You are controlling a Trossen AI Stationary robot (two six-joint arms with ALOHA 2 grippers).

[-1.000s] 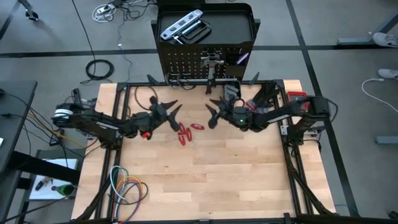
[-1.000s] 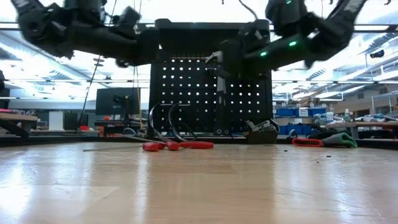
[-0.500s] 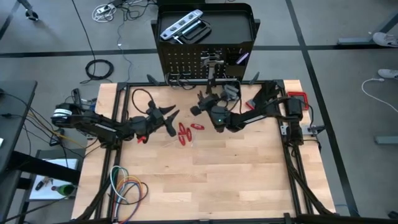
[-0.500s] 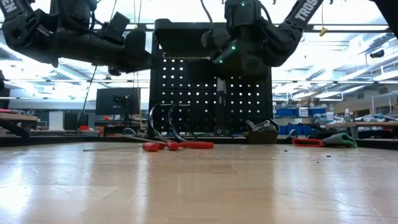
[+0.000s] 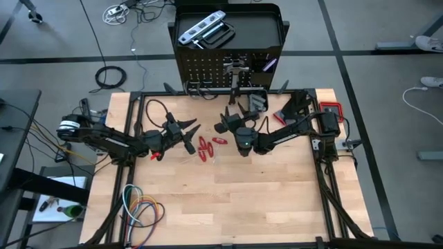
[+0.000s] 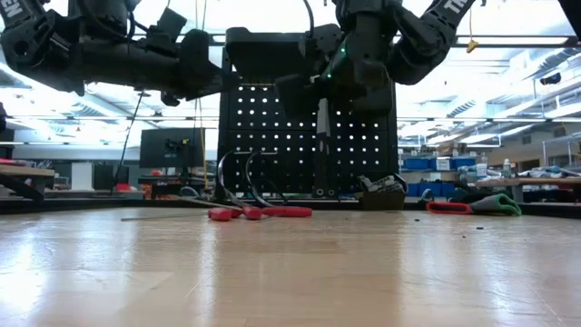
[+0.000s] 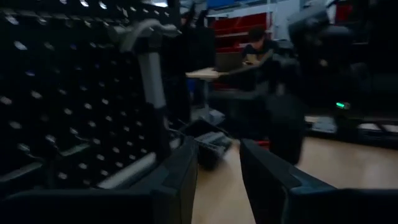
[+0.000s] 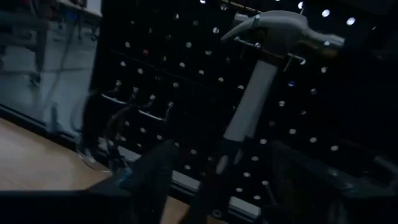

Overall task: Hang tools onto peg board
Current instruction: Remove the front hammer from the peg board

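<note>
While the hammer point(image 8: 267, 56) hung by its steel head on two pegs of the peg board point(image 5: 208, 69), its pale shaft pointing straight down, the right gripper point(image 5: 232, 119) sat just in front of it with fingers spread wide and nothing between them — the handle showed in the open gap, apparently untouched. The left gripper point(image 5: 185, 133) hovered above the table, near the red-handled hex keys, its fingers point(image 7: 180, 180) part-way open and empty.

Those keys lay flat on the wooden table point(image 5: 263, 194), loosely grouped, a little way out from the foot of the board. They looked stiff and fairly light; a grip on the red handle of a single key, rather than on its thin shaft, seemed the safer hold. The red sleeves were likely rubbery and should not slip. A silver level point(image 5: 201, 29) rested in the tray on top of the stand, well apart from both arms.
</note>
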